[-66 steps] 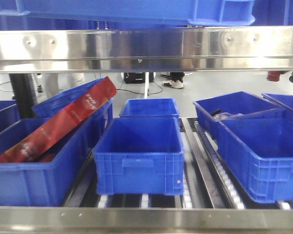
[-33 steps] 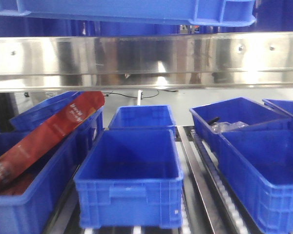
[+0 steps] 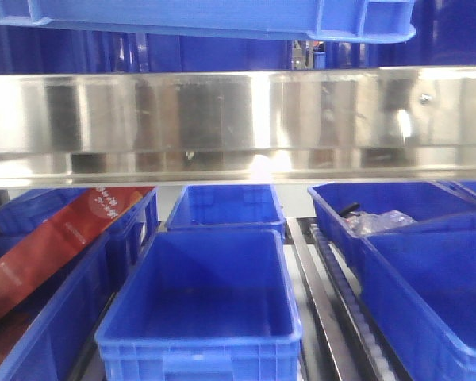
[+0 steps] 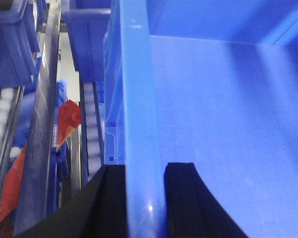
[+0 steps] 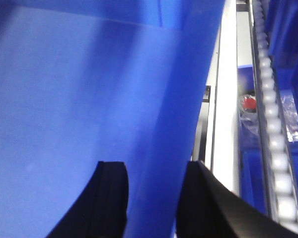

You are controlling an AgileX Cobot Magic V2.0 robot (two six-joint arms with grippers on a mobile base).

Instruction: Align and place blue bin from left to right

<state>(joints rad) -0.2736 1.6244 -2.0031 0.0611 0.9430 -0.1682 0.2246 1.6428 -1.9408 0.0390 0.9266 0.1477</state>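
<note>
We note left hand (image 4: pixel 144 171) clamped on side rim of blue bin (image 3: pixel 222 17), one finger on each face of wall. Right hand (image 5: pixel 154 168) grips opposite wall likewise. Bin held aloft above steel shelf rail (image 3: pixel 238 119); other bins (image 3: pixel 202 309) on roller lanes below.

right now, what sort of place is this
Probably a warehouse or factory storage area with flow racking: a stainless steel shelf beam, white roller tracks, and rows of blue plastic crates sitting on them. The blue bin hangs above the beam.
</note>
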